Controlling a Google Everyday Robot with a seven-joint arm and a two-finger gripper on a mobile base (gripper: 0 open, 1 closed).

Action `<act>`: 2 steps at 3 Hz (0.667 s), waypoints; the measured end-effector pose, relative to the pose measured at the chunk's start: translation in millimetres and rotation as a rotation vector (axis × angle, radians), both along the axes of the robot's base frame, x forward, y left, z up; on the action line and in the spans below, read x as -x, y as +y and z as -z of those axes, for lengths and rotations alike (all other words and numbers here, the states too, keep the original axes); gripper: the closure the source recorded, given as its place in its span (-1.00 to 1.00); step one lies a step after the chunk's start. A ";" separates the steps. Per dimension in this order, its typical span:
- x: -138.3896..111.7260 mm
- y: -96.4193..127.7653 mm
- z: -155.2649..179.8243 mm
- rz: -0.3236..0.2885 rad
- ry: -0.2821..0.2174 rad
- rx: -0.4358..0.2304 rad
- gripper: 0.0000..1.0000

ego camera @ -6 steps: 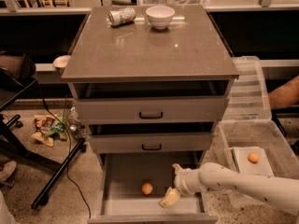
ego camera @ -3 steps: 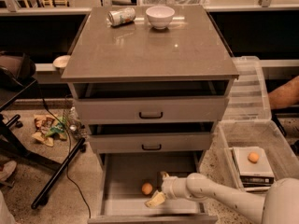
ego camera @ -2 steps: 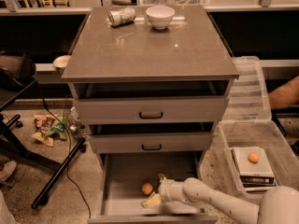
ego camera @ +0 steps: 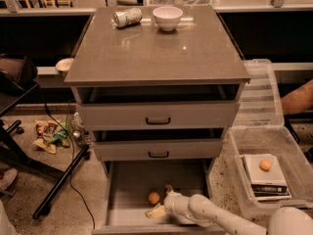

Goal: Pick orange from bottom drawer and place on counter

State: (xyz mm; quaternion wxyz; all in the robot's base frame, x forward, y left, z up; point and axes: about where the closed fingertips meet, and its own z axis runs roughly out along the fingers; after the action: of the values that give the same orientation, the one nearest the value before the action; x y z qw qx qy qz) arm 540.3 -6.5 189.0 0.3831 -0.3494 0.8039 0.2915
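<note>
Reaching leftward across the bottom drawer (ego camera: 142, 180), the gripper (ego camera: 163, 200) has moved from the drawer's right side two seconds ago to just beside the orange (ego camera: 154, 198), which has not shifted. Its fingers are spread, one tip above and behind the fruit, the other low and in front. The orange sits at the mouth of that gap, and I cannot tell whether either finger touches it yet.

By my reading the task is at an early stage. The drawer is already pulled out and the approach is nearly complete, but the orange is not yet grasped. Closing on it, lifting it clear of the drawer and carrying it up to the counter (ego camera: 156, 58) all remain.

As for containers, the bottom drawer holds only the orange, resting on its flat floor near the front. On the counter, a white bowl (ego camera: 167, 17) stands upright at the back, its contents not visible, with a can (ego camera: 127, 17) lying on its side next to it. To the right of the cabinet, a clear plastic bin (ego camera: 234, 153) holds a flat white box (ego camera: 264, 177), and a second orange (ego camera: 265, 165) rests on top of the box.
</note>
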 end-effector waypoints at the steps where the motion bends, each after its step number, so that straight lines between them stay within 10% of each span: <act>1: -6.7 1.7 12.7 0.029 -0.017 -0.001 -1.00; 2: -22.3 13.7 28.0 0.034 -0.041 -0.017 -1.00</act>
State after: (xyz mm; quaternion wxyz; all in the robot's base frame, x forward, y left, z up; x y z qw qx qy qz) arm 562.6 7.1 161.0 0.4076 -0.3383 0.7991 0.2845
